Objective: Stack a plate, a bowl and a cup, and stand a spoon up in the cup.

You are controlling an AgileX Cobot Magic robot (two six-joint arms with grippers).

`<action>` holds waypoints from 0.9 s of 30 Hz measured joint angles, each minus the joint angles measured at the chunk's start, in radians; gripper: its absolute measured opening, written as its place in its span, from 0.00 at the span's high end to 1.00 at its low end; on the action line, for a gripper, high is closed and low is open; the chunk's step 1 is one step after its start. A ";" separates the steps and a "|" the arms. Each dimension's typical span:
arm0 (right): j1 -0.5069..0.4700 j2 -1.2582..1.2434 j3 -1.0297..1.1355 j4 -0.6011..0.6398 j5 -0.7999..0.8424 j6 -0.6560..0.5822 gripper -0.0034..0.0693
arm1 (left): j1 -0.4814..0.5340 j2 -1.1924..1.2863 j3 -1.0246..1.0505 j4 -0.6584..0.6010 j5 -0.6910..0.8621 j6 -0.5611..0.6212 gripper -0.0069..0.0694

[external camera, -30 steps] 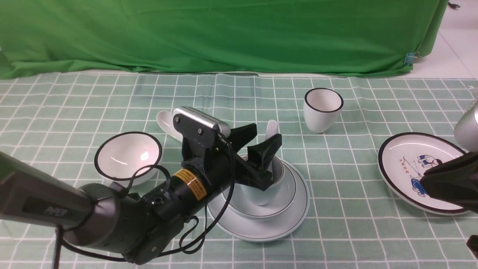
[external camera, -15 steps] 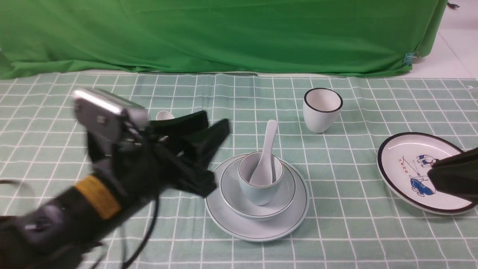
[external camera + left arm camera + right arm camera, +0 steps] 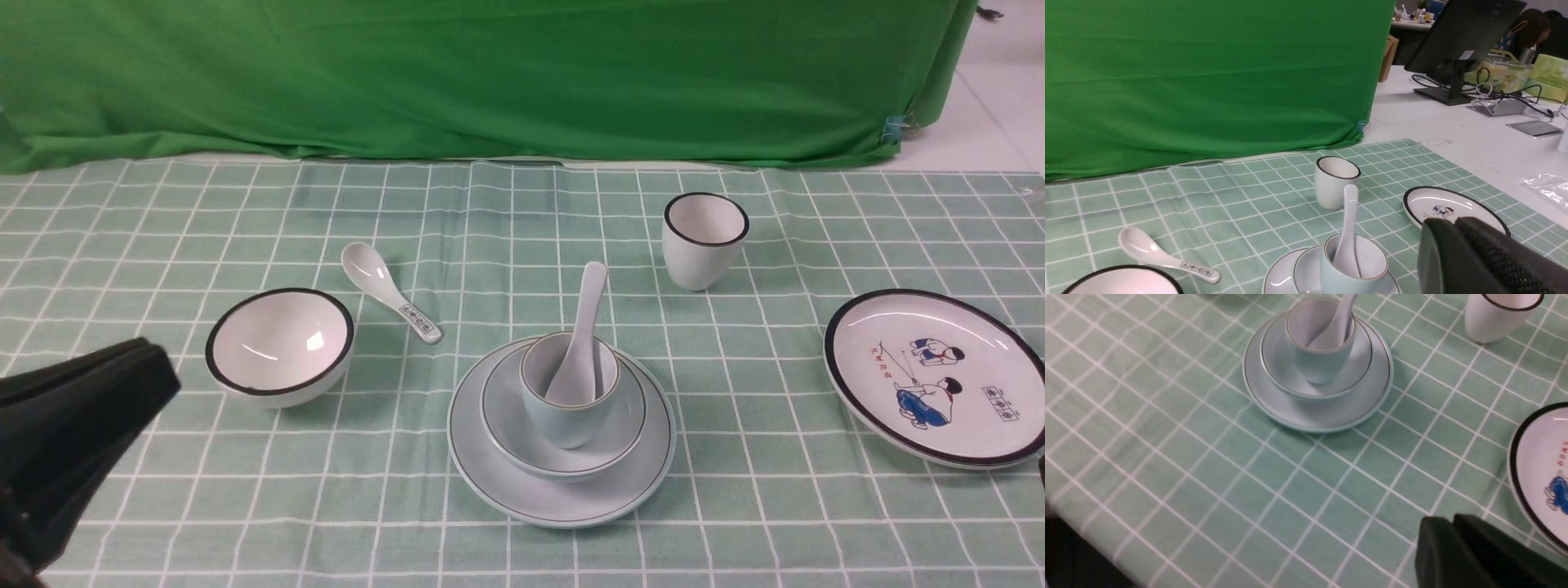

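Note:
The pale blue-grey plate (image 3: 506, 478) lies at the table's middle front. The shallow bowl (image 3: 500, 412) sits on it, the cup (image 3: 567, 412) stands in the bowl, and the plain white spoon (image 3: 584, 322) stands in the cup, handle leaning away. The stack also shows in the right wrist view, with the plate (image 3: 1331, 412) under the cup (image 3: 1314, 359), and in the left wrist view, around the cup (image 3: 1347, 277). My left gripper (image 3: 151, 367) is shut and empty at the front left, well clear of the stack. My right gripper (image 3: 1439, 528) is shut and empty, high at the front right.
A black-rimmed white bowl (image 3: 280, 345) and a spoon with printed marks (image 3: 390, 302) lie left of the stack. A black-rimmed white cup (image 3: 705, 239) stands behind it on the right. A cartoon plate (image 3: 935, 376) lies at the right edge. A green backdrop (image 3: 490, 73) hangs behind.
My left gripper let go of the plain spoon, which stays standing in the cup, then drew back to the front left and shut. My right gripper has moved out of the front view.

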 joint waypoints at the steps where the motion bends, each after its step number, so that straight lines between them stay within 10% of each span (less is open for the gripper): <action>1: 0.000 -0.007 0.013 0.000 -0.013 0.018 0.86 | 0.000 -0.015 0.000 0.001 0.020 0.000 0.90; 20: -0.023 -0.017 0.029 0.000 -0.056 0.045 0.79 | 0.000 -0.030 0.000 0.007 0.056 0.000 0.89; 27: -0.397 -0.139 0.166 0.115 -0.161 -0.190 0.93 | 0.000 -0.030 0.000 0.007 0.057 0.000 0.89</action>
